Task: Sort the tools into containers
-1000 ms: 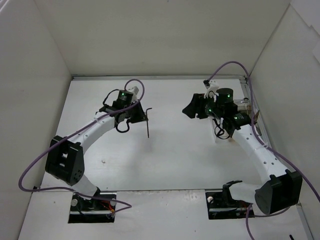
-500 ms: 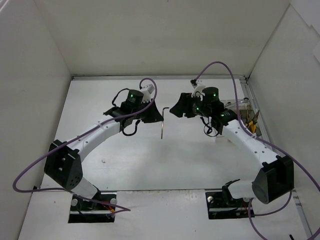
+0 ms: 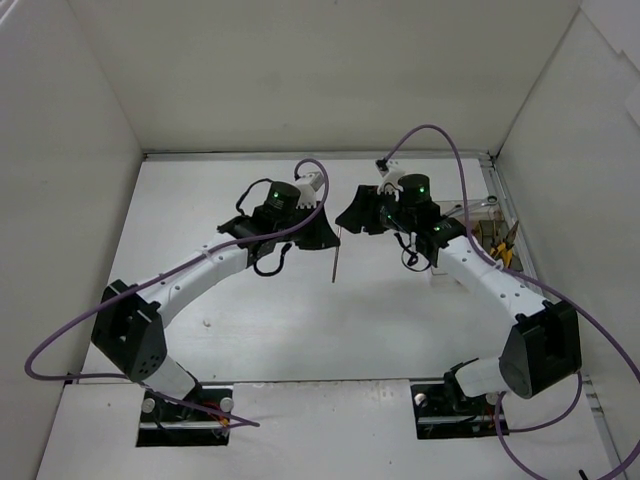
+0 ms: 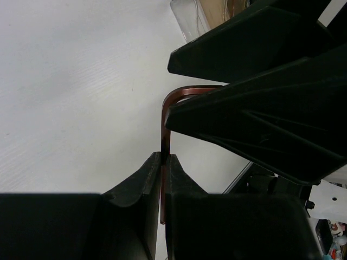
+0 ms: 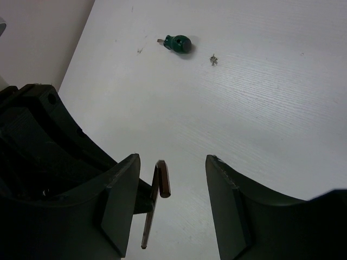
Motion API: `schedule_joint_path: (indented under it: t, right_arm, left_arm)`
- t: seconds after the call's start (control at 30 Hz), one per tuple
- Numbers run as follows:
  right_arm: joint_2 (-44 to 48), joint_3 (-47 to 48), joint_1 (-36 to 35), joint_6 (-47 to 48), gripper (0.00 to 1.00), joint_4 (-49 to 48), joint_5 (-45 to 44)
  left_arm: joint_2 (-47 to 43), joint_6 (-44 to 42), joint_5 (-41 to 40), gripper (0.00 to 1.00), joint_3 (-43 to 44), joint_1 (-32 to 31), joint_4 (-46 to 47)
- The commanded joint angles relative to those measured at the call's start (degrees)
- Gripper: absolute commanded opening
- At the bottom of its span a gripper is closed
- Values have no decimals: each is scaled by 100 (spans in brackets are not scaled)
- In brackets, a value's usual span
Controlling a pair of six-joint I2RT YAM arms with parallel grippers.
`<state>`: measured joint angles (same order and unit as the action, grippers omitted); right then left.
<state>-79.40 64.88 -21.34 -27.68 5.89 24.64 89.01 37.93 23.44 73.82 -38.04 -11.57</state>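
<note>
A thin dark L-shaped hex key [image 3: 335, 258] hangs above the table's middle, with my left gripper [image 3: 328, 236] shut on its long shank. The left wrist view shows that shank [image 4: 163, 142] pinched between the jaws of the left gripper [image 4: 162, 158], bend upward. My right gripper [image 3: 347, 217] is open and faces it. In the right wrist view the key's bent end [image 5: 162, 179] sits between the fingers of the right gripper [image 5: 172, 160], nearer the left one and touching neither. Clear containers [image 3: 492, 228] stand at the right edge, and one holds yellow-handled pliers [image 3: 503, 250].
A stubby green-handled screwdriver [image 5: 179, 43] lies on the white table with a tiny loose screw [image 5: 213, 60] beside it. A clear container's corner [image 4: 203, 19] shows behind the right gripper's black fingers [image 4: 260, 103]. White walls close in the table on three sides.
My left arm has carried the hex key right toward the middle. My right arm has swung left from the containers, bringing its open jaws around the key's bent end.
</note>
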Motion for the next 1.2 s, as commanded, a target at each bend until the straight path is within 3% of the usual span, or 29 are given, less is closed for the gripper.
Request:
schedule_joint_path:
  t: [0.0, 0.23, 0.37, 0.57, 0.63, 0.67, 0.77, 0.87, 1.17]
  right_arm:
    - [-6, 297, -28, -62, 48, -483, -12]
    - [-32, 253, -28, -44, 23, -483, 110]
    - [29, 174, -28, -62, 0, -475, 163]
    - [204, 51, -36, -62, 0, -475, -20]
    - [266, 51, -28, 17, 0, -466, -109]
    - [328, 51, -2, 35, 0, -457, -179]
    - [407, 42, 191, 35, 0, -405, -241]
    - [513, -45, 516, 70, 0, -265, -424]
    - [767, 15, 1868, 1246, 0, 676, -1629]
  left_arm:
    - [-51, -111, -76, 0, 361, -107, 331]
    - [-42, -181, -331, 0, 449, -274, 217]
    - [-33, -199, -419, 0, 475, -274, 182]
    - [-51, -234, -490, 1, 484, -274, 94]
    - [-68, -234, -594, 25, 484, -274, 6]
    - [-86, -234, -656, 49, 475, -274, -38]
    - [-147, -181, -1025, 87, 466, -274, -274]
    - [-191, -111, -1315, 100, 431, -169, -565]
    - [-613, 4, -2142, 100, -77, 656, -1435]
